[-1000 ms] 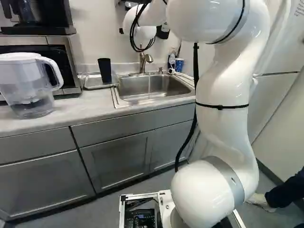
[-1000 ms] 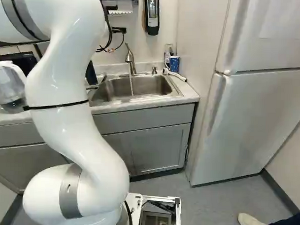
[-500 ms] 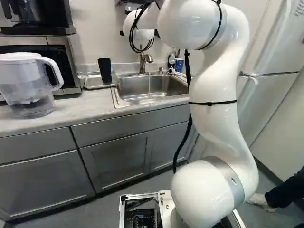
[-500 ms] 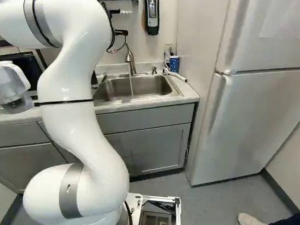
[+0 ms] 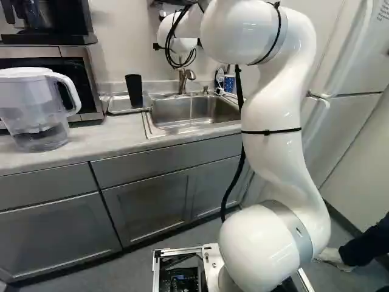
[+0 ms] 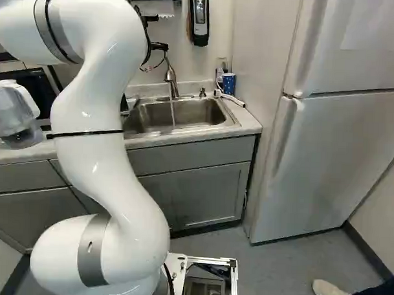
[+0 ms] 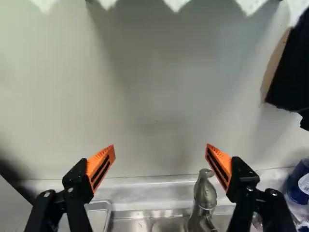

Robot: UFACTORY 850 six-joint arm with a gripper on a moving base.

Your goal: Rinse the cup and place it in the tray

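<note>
Left base view: dark cup stands in the tray beside the sink, presumably there to drain. Fingers released, spread wide with nothing between, aimed at the wall near the faucet. Water runs; rinse and placement judged complete, faucet shut-off likely next.

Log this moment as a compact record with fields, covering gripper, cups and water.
gripper: black gripper with orange pads, open, nothing between its fingers
black_cup: tall black cup, upright in the clear shallow tray beside the steel sink
blue_cup: blue patterned cup, behind the sink's corner by the white fridge
water: thin stream from the curved metal faucet
task_cup: cannot tell which
</note>
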